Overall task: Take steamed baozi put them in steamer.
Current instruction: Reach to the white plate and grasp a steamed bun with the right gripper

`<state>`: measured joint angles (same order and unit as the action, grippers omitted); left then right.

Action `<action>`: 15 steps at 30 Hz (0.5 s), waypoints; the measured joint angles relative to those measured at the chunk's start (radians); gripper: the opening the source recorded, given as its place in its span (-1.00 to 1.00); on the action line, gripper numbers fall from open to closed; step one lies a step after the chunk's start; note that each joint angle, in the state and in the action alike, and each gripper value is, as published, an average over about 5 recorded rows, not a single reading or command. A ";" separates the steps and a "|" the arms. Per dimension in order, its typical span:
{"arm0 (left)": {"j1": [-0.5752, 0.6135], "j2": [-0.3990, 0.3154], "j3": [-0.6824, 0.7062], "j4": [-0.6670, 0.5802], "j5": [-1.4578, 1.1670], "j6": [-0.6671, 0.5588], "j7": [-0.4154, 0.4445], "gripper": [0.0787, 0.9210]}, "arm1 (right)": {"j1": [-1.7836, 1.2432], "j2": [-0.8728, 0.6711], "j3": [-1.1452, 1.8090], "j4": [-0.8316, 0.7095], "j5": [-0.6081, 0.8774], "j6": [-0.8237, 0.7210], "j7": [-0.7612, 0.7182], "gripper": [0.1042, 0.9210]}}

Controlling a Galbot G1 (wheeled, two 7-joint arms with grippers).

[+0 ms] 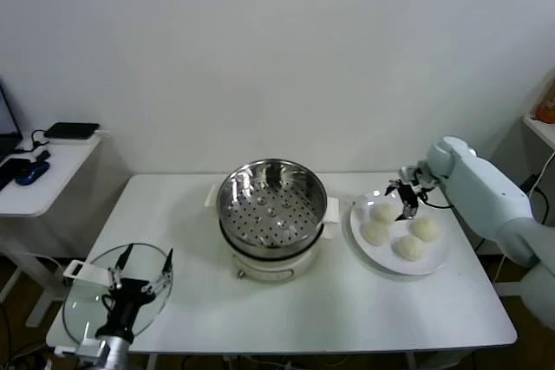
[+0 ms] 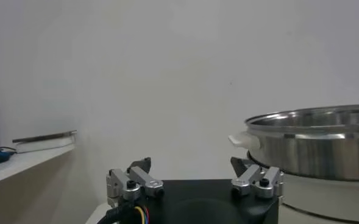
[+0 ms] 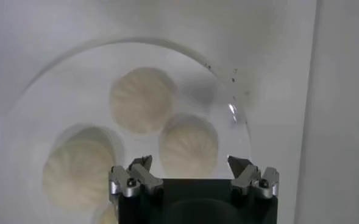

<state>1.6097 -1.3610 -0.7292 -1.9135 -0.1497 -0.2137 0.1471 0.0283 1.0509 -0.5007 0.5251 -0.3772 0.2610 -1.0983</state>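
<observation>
Four small round cream-white steamed baozi (image 1: 398,228) sit on a flat white plate (image 1: 434,262) at the right side of the white counter (image 1: 347,309). The right pincer (image 1: 407,199) hangs just above them — its fingers (image 3: 141,163) are spread wide, with one bun (image 3: 189,146) under the gap. It holds nothing. The round shiny metal steamer (image 1: 271,205) with holes in its bottom stands in the middle of the counter on its cream-white pot base. The left pincer (image 1: 144,271) waits at the near left corner — spread open too, over a round clear glass lid (image 1: 82,305).
</observation>
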 measured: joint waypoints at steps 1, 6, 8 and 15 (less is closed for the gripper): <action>0.000 0.000 0.000 0.001 0.000 0.000 0.000 0.77 | -0.004 0.005 0.011 -0.006 -0.009 0.002 0.003 0.76; 0.001 -0.001 0.001 -0.001 -0.001 0.004 0.001 0.77 | -0.018 0.027 0.059 -0.036 -0.049 0.009 0.019 0.76; 0.001 -0.003 0.002 -0.002 -0.001 0.005 0.002 0.77 | -0.023 0.035 0.076 -0.046 -0.062 0.010 0.024 0.76; 0.004 -0.003 0.001 -0.001 -0.004 0.005 0.002 0.77 | -0.032 0.060 0.124 -0.078 -0.107 0.018 0.037 0.76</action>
<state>1.6142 -1.3641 -0.7283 -1.9144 -0.1533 -0.2087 0.1488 -0.0038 1.1112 -0.3762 0.4473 -0.4842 0.2786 -1.0614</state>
